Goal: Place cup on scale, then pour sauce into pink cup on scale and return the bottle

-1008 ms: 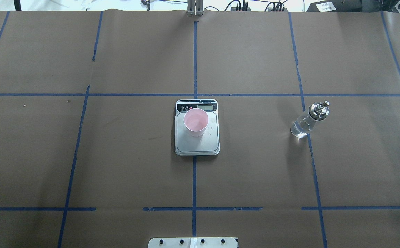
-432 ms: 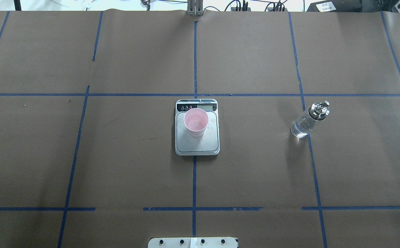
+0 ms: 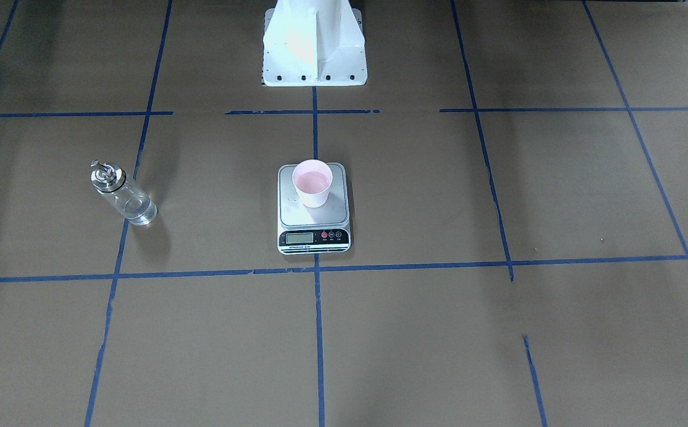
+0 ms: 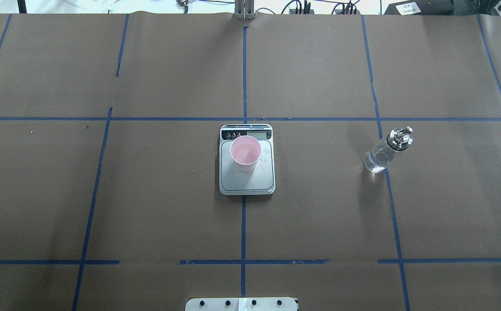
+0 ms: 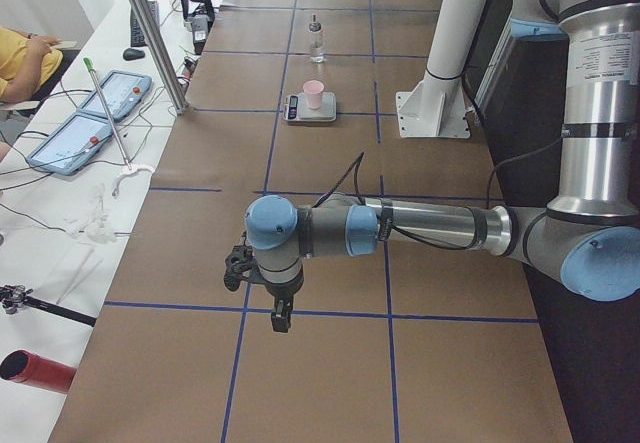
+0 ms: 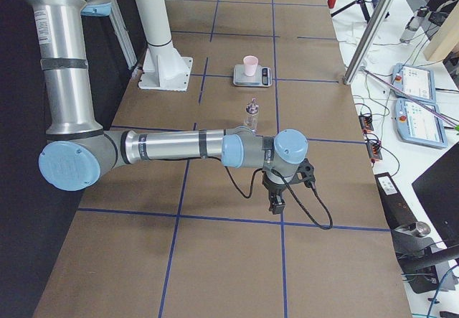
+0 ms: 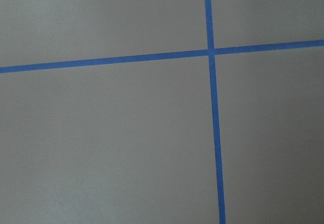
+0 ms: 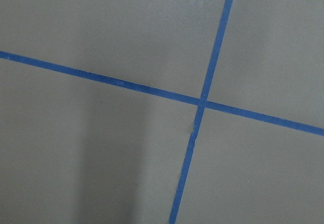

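The pink cup (image 4: 245, 153) stands upright on the far half of the scale's (image 4: 250, 182) silver platform at the table's centre, also seen from the front as cup (image 3: 312, 182) on scale (image 3: 314, 238). The glass bottle (image 4: 382, 153) with a silver pourer cap stands alone on the table to the right, on a blue tape line, with clear sauce (image 4: 375, 163) in its lower part. My left gripper (image 5: 281, 317) hangs low over the table's left end and my right gripper (image 6: 276, 203) over the right end, both far from the scale. I cannot tell whether either is open or shut.
Brown paper with a blue tape grid covers the table. The white robot base (image 3: 313, 47) stands at the robot-side edge. Tablets (image 5: 90, 123), cables and a metal post (image 5: 150, 33) line the operators' side, where a seated person (image 5: 20, 58) shows. Both wrist views show only paper and tape.
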Controlling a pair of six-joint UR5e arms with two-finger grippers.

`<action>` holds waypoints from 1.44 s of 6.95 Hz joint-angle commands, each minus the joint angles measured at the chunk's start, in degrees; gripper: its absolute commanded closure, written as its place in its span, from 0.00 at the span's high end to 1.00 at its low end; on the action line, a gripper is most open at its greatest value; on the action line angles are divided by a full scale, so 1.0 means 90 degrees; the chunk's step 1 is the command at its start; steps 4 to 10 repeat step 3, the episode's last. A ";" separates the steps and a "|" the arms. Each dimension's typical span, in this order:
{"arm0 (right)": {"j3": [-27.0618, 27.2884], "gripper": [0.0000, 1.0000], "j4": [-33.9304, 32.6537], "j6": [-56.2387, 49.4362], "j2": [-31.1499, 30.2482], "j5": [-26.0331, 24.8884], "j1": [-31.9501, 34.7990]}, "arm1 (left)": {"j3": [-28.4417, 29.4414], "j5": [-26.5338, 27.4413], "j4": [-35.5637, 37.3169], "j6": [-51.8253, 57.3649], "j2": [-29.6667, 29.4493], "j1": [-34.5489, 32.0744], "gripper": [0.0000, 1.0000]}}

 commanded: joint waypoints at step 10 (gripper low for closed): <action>0.0004 1.00 0.0004 0.0001 -0.0030 0.0001 0.0000 | 0.0099 -0.0008 -0.0086 0.0037 -0.0004 0.0012 1.00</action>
